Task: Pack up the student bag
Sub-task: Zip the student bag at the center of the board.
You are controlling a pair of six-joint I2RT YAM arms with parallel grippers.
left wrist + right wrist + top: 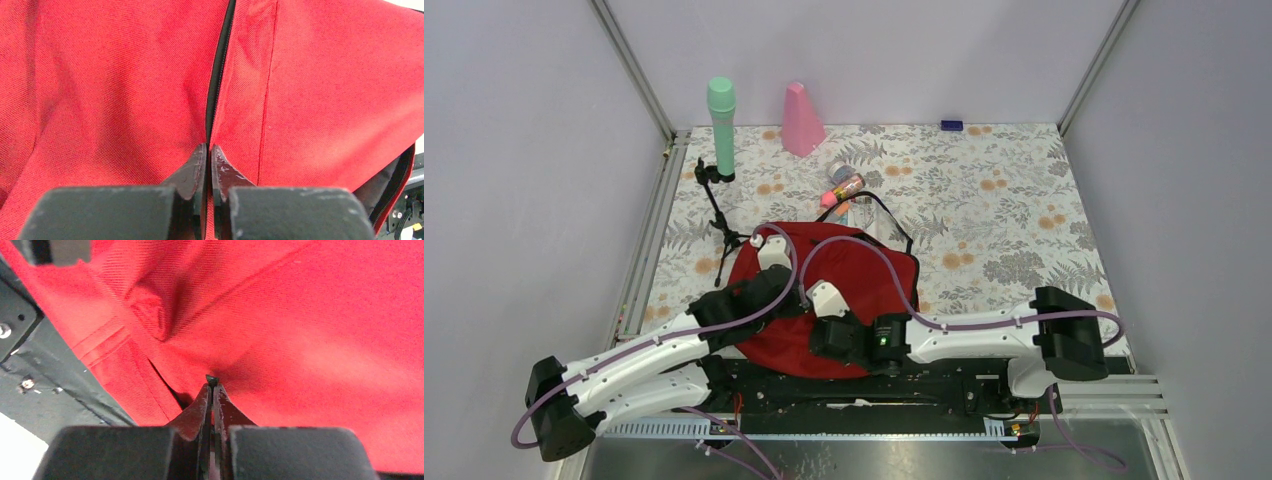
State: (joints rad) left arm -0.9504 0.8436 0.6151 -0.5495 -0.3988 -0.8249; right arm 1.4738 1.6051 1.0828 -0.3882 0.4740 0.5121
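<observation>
1 student bag (pixel 864 285), red: lies slumped under the 2 grippers, left gripper (pixel 209 150) jaws pressed shut on its zip line (pixel 216 85), right gripper (pixel 212 385) jaws pinching a small black zip pull. Best handled by lifting the 2 pinches evenly, then parting them slowly. Long axis seems to run ahead of the jaws, straps (pixel 896 218) farthest.

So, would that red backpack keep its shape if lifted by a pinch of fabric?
Probably floppy: the student bag creases and puckers at the right gripper, so it would likely sag. Its woven cloth looks grippy, not slippery. Lying flat, it seems lightly filled, so probably light.
</observation>
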